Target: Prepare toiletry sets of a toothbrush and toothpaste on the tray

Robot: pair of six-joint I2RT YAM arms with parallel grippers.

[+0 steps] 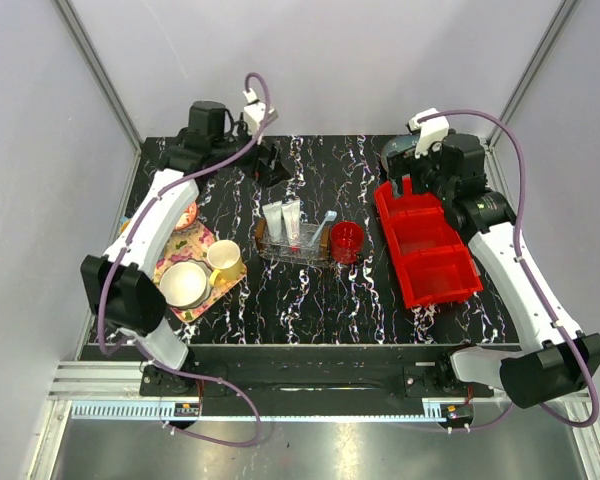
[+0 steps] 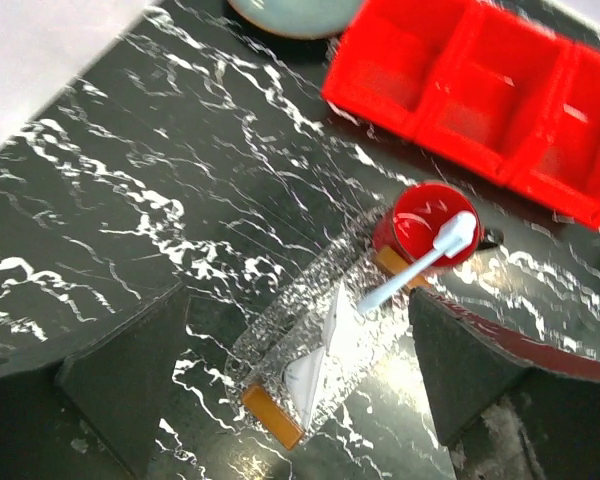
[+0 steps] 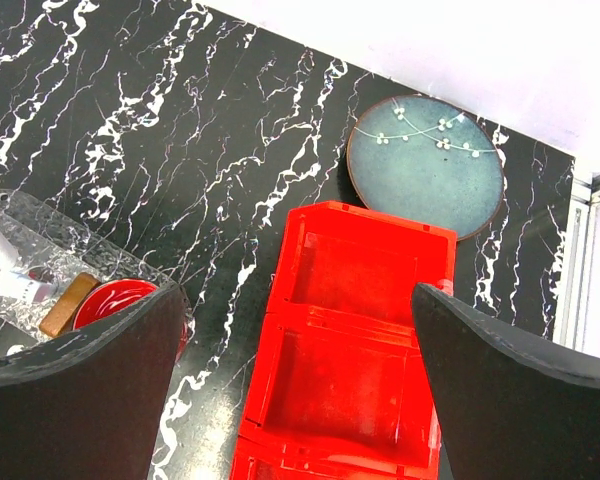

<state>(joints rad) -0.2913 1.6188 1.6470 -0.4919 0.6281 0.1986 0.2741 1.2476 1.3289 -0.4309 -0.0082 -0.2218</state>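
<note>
The clear tray (image 1: 306, 254) sits mid-table with two white toothpaste tubes (image 1: 283, 220) leaning in its left part. The pale toothbrush (image 1: 323, 228) lies slanted, its handle in the tray and its head raised beside a red cup (image 1: 347, 241). The left wrist view shows the tray (image 2: 280, 320), the tubes (image 2: 318, 352) and the toothbrush (image 2: 412, 268). My left gripper (image 1: 272, 163) (image 2: 300, 400) is open and empty, hovering behind the tray. My right gripper (image 1: 405, 180) (image 3: 300, 400) is open and empty above the red bin's far end.
A red compartment bin (image 1: 425, 245) (image 3: 360, 330) stands right of the cup. A blue-green plate (image 3: 425, 165) lies behind it. A flowery tray (image 1: 202, 240) at the left holds a bowl (image 1: 184, 284) and a yellow cup (image 1: 225, 258).
</note>
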